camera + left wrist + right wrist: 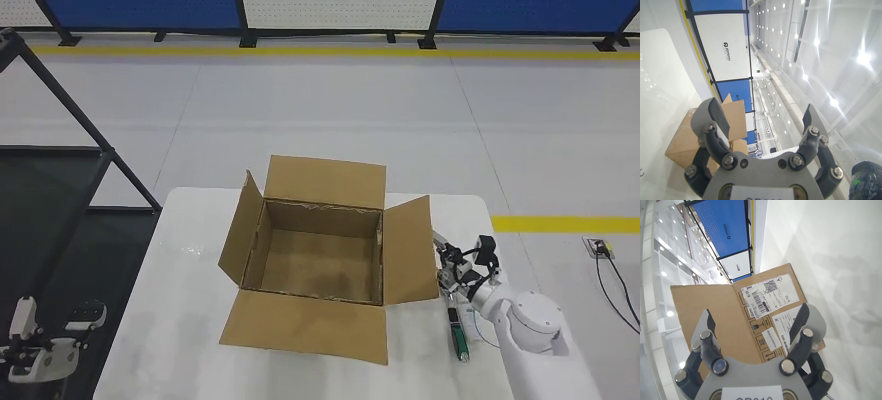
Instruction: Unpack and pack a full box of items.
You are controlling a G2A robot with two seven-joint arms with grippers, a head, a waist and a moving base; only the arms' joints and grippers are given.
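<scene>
Open box on bench, interior from above, side labels from right wrist; left gripper, right gripper, fingers spread wide, empty.

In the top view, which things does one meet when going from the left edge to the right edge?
left claw → cardboard box → right claw

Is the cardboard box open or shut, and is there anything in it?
Open and empty: the cardboard box has four flaps folded outward, and the top view shows its bare floor.
</scene>
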